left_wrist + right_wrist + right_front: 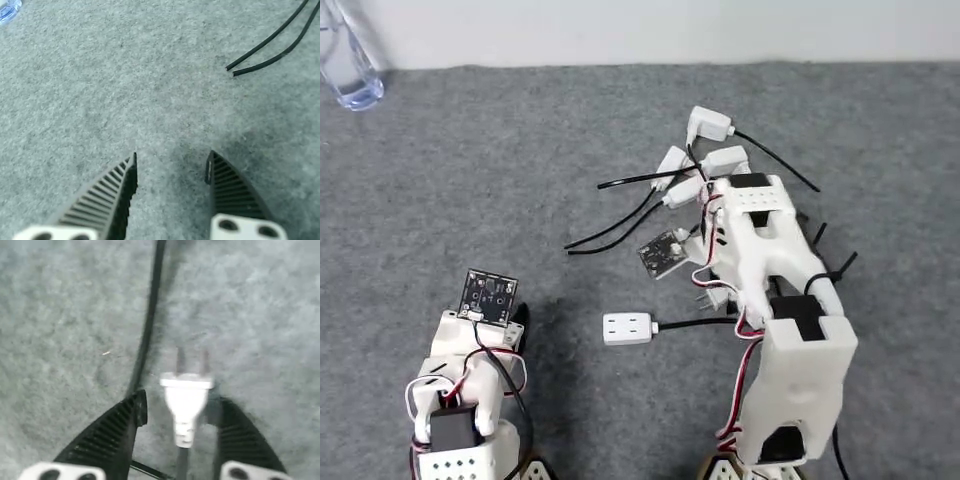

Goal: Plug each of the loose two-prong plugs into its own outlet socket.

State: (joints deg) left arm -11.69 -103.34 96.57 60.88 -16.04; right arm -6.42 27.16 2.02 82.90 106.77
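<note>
Gray mat (520,160) w/ two arms: R arm (790,330) stretched out over the cords, L arm (470,380) back near its base, well apart from the work. L gripper (172,165) is spread over bare mat w/ nothing btwn. Step in hand looks like pickup of one plug (186,399), grip not yet made; a heap of other plugs (725,158) waits by the R arm's far end. Next move prob: squeeze on the plug body, lift, line it up w/ the socket (627,328) lying near on the mat beside the R arm, then push in straight. R gripper (181,400) is spread, fingers low on either side of the plug, small gap each side, not pinching. Plug sits btwn them, cord running back toward the wrist, prongs (180,361) pointing away.
</note>
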